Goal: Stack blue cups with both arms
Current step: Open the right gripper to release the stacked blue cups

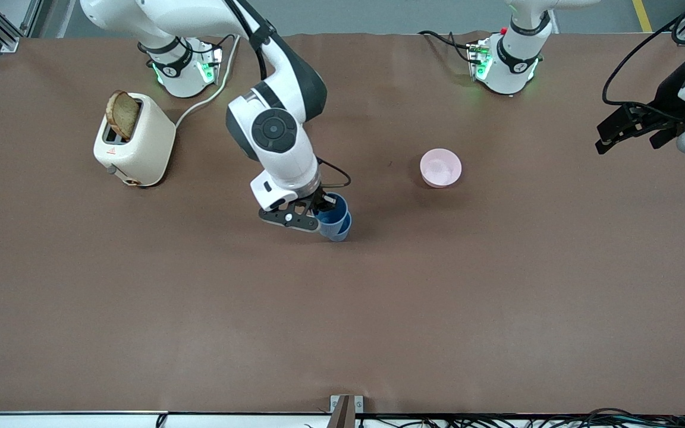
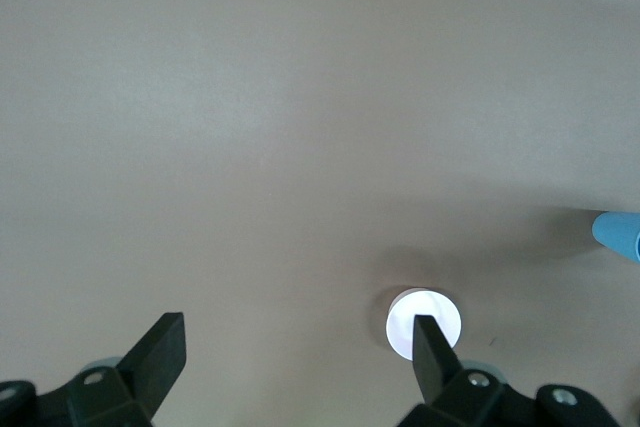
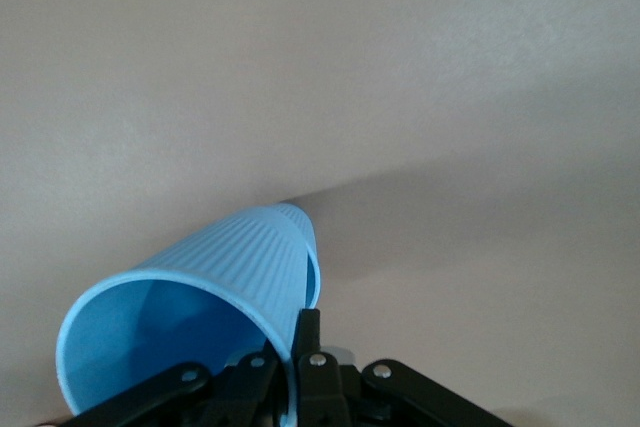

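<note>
Near the middle of the brown worktop [image 1: 342,309], one blue cup is seen standing and the other is held in the air above it, not yet nested inside, so that two rims are shown one just above the other in the front view. The right hand [image 1: 320,209] is held above the standing cup from the right arm [image 1: 274,128], which is reached out from its base at that arm's end of the worktop. The rim of the upper cup [image 3: 190,322] is pinched between the right hand's fingers [image 3: 306,347], one finger being placed inside the wall and the other outside, as is shown in the right wrist view; the ribbed wall and the open mouth of the cup are seen there close to the camera. A pink bowl [image 1: 440,167] is set on the worktop beside the standing cup, toward the left arm's end and a little farther from the front camera, well apart from the cups. The left hand [image 1: 631,128] is held up in the air over the left arm's end of the worktop, where that arm is kept waiting; its fingers [image 2: 160,352] are spread wide with nothing between them, and the bowl [image 2: 424,324] is seen far below them in the left wrist view. A cream toaster [image 1: 134,139] with a slice of bread [image 1: 122,115] standing in its slot is placed toward the right arm's end, near that arm's base.
</note>
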Controlling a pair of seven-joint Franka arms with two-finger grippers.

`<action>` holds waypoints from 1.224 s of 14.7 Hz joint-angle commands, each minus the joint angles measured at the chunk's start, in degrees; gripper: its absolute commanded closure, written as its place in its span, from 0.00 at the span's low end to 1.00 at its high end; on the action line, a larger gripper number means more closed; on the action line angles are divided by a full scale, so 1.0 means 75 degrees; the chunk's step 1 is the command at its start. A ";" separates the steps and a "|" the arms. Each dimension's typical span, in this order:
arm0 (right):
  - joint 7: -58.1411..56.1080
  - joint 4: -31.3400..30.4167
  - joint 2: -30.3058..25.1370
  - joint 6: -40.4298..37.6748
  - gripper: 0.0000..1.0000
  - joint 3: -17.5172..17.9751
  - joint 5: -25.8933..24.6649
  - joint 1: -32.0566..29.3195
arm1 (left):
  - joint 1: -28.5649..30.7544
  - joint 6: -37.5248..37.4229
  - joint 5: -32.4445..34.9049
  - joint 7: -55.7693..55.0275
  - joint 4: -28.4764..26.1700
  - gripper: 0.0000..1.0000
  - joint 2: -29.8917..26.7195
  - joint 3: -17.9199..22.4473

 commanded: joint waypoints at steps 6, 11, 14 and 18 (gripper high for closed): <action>0.0373 -0.0185 0.0194 0.0479 0.99 -0.0059 -0.0046 0.0196 | 0.0125 -0.0109 -0.0098 -0.0039 -0.0116 0.00 -0.0145 0.0018; 0.0373 -0.0314 0.0195 0.0409 0.57 -0.0059 -0.0046 0.0254 | 0.0301 -0.0109 -0.0052 -0.0015 -0.0140 0.00 -0.0134 0.0006; 0.0349 -0.0279 0.0195 0.0444 0.09 -0.0082 -0.0081 0.0196 | 0.0335 -0.0109 -0.0016 0.0089 -0.0140 0.00 -0.0122 0.0017; 0.0279 -0.0221 -0.0027 0.0409 0.00 -0.0199 -0.0093 -0.0154 | 0.0336 -0.0109 0.0007 0.0032 -0.0128 0.00 -0.0087 0.0018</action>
